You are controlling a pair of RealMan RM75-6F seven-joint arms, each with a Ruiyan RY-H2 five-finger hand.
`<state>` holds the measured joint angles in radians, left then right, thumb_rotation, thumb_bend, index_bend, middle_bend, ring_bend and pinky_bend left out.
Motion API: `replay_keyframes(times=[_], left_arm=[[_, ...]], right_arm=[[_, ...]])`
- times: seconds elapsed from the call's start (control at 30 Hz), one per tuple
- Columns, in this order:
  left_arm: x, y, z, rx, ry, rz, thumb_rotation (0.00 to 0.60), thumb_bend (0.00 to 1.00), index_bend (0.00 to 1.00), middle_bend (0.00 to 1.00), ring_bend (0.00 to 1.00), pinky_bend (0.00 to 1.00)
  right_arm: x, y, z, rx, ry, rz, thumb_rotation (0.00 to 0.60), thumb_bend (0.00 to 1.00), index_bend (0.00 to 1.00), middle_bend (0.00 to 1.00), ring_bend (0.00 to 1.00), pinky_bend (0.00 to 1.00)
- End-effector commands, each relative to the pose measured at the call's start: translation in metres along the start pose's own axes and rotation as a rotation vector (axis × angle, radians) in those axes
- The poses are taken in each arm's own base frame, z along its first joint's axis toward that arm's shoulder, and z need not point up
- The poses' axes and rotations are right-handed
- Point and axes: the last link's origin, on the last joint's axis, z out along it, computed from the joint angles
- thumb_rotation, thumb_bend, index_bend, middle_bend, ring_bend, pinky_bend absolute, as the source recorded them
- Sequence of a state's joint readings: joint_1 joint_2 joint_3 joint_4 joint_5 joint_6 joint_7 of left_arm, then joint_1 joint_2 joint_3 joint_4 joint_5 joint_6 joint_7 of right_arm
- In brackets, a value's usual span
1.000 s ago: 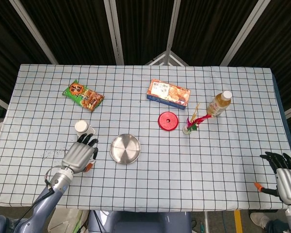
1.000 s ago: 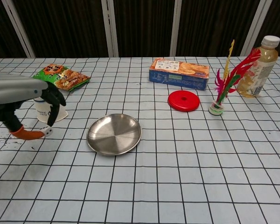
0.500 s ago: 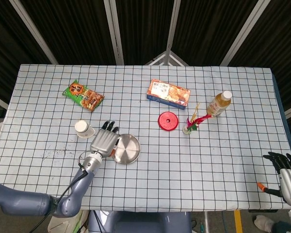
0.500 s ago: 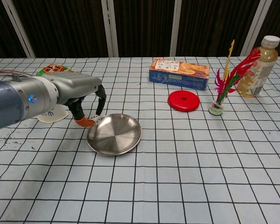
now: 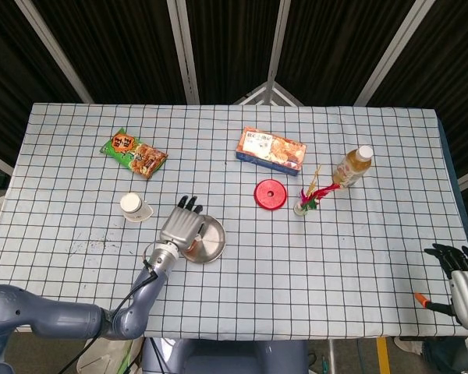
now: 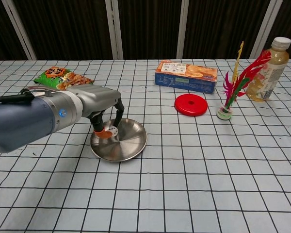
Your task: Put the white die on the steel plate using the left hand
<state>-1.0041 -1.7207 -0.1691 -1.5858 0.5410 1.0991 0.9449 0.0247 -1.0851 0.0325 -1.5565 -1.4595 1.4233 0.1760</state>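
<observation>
The steel plate (image 5: 210, 243) (image 6: 128, 143) lies on the checked tablecloth, left of centre. My left hand (image 5: 183, 227) (image 6: 103, 109) reaches over the plate's left part, fingers curled down. It pinches the small white die (image 6: 115, 129) between the orange-tipped thumb and a finger, just above the plate's surface. In the head view the die is hidden under the hand. At the table's near right corner my right hand (image 5: 460, 282) holds nothing, its fingers apart.
A paper cup (image 5: 132, 206) lies left of the plate. At the back are a snack bag (image 5: 134, 153) (image 6: 63, 77) and a biscuit box (image 5: 271, 149) (image 6: 185, 76). To the right are a red lid (image 5: 270, 194) (image 6: 191, 104), a feather shuttlecock (image 6: 233, 87) and a drink bottle (image 5: 352, 167) (image 6: 269, 68).
My left hand has carried the die rightward from beside the paper cup to over the plate's left part. The right hand stayed about where it was.
</observation>
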Motion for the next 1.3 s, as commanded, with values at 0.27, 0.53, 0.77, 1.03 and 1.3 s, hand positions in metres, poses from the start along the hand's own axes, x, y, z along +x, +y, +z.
replay_keyframes(times=[0.27, 0.53, 0.77, 1.03, 1.3], left_arm=[[0.000, 0.009, 0.005, -0.006, 0.008, 0.032, 0.600, 0.50, 0.53, 0.15, 0.00, 0.01], [-0.007, 0.017, 0.008, -0.015, -0.008, 0.054, 0.600, 0.50, 0.51, 0.14, 0.00, 0.01], [-0.007, 0.020, 0.008, -0.016, 0.002, 0.083, 0.600, 0.49, 0.49, 0.13, 0.00, 0.01], [-0.006, 0.019, 0.004, -0.013, 0.001, 0.115, 0.600, 0.28, 0.32, 0.09, 0.00, 0.00], [-0.006, 0.020, 0.002, -0.026, -0.018, 0.123, 0.600, 0.22, 0.20, 0.07, 0.00, 0.00]], right_arm=[[0.001, 0.001, 0.000, -0.005, 0.002, -0.002, 0.600, 0.10, 0.25, 0.19, 0.13, 0.00], [0.002, 0.002, -0.001, -0.009, 0.007, 0.001, 0.600, 0.10, 0.25, 0.19, 0.13, 0.00], [0.003, 0.002, -0.001, -0.009, 0.011, 0.007, 0.600, 0.10, 0.25, 0.19, 0.13, 0.00], [0.004, 0.002, -0.001, -0.009, 0.014, 0.011, 0.600, 0.10, 0.25, 0.19, 0.13, 0.00], [0.004, 0.003, -0.001, -0.016, 0.009, 0.012, 0.600, 0.10, 0.25, 0.19, 0.13, 0.00]])
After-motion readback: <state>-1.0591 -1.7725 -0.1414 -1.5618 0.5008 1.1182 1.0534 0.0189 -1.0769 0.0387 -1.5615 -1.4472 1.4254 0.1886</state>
